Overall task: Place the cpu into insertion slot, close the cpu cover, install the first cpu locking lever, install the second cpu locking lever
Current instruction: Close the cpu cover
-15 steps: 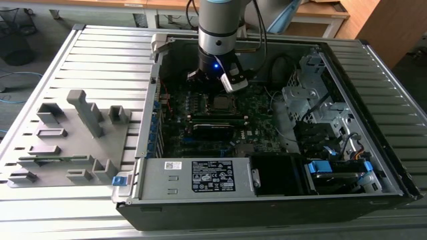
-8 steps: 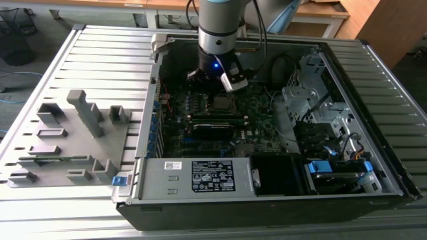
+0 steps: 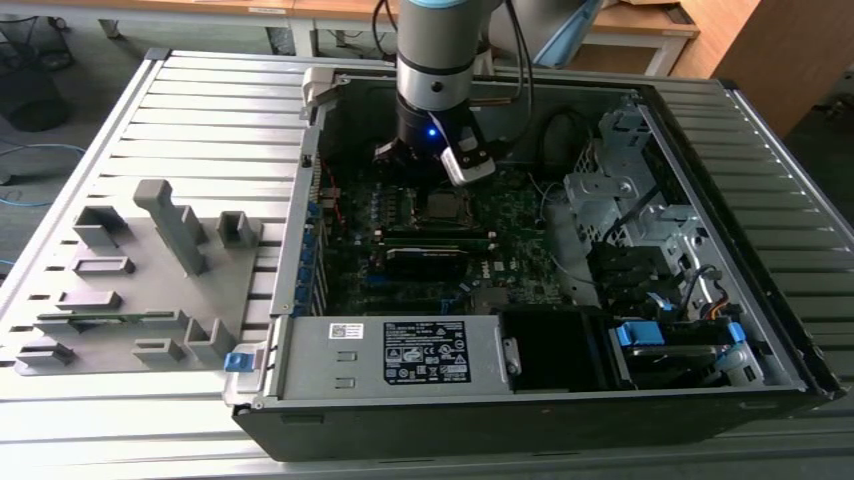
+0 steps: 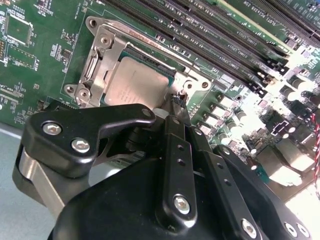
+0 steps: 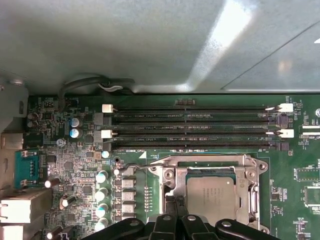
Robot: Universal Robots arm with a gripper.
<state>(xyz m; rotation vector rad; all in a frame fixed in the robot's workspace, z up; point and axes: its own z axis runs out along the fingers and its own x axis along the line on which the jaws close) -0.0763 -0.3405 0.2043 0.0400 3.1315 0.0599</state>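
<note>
One cpu lies seated under the lowered cpu cover; I hold the claw, pressed together, at the cover's edge, seemingly for a locking lever.

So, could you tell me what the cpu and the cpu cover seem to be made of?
The cpu: probably metal-topped, dull silver-tan, matte with soft reflections. The cpu cover: apparently thin stamped sheet metal, silver-grey, semi-glossy, its edges catching bright glints.

It looks like a robotics lab: a robot arm stands over an open computer case on a slatted metal desk
</note>
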